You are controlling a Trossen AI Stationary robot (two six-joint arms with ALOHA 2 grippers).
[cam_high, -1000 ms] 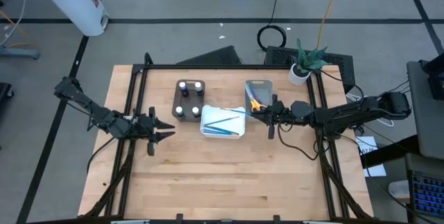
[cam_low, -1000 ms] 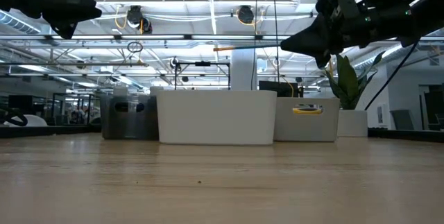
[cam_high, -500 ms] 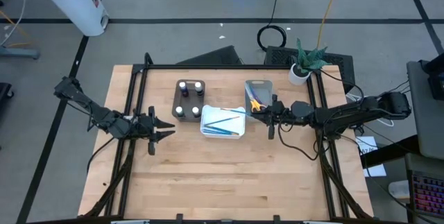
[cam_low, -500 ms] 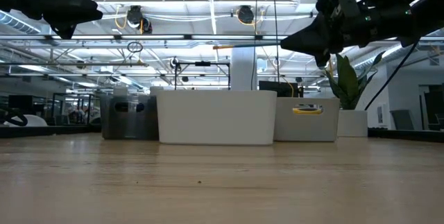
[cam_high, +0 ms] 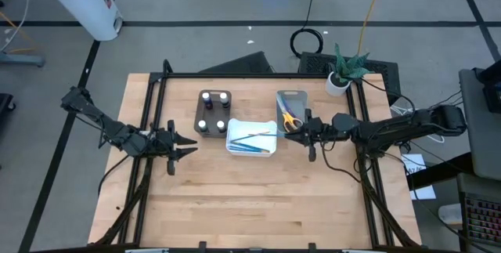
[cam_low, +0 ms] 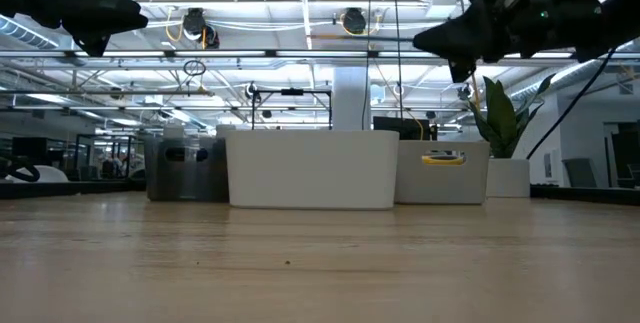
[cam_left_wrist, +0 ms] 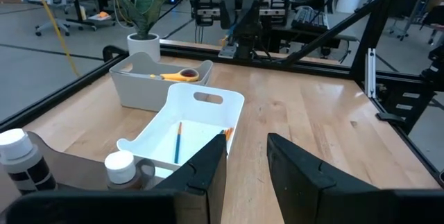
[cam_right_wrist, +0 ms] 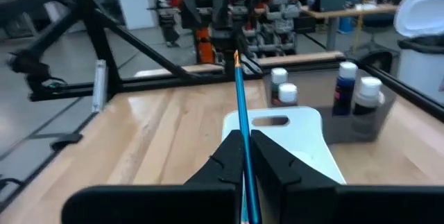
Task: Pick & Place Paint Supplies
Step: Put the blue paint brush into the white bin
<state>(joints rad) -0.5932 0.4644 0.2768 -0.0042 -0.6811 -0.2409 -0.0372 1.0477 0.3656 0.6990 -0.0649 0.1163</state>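
Blue-handled thin brush (cam_right_wrist: 242, 128) sits clamped in the right gripper (cam_high: 307, 130), right of centre in the high view, its long axis pointing left over the white plastic tray (cam_high: 251, 139) just beside it. The left gripper (cam_high: 182, 142) waits at centre left, fingers slightly apart, holding nothing.

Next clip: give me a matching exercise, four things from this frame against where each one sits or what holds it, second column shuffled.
Things:
1. paint bottles
2. yellow-handled scissors
3. blue brush
4. potted plant

Places:
A. pinched in the right hand
B. brown tray
C. far right corner of the table
D. grey tray

Pairs: 1-B, 2-D, 3-A, 4-C
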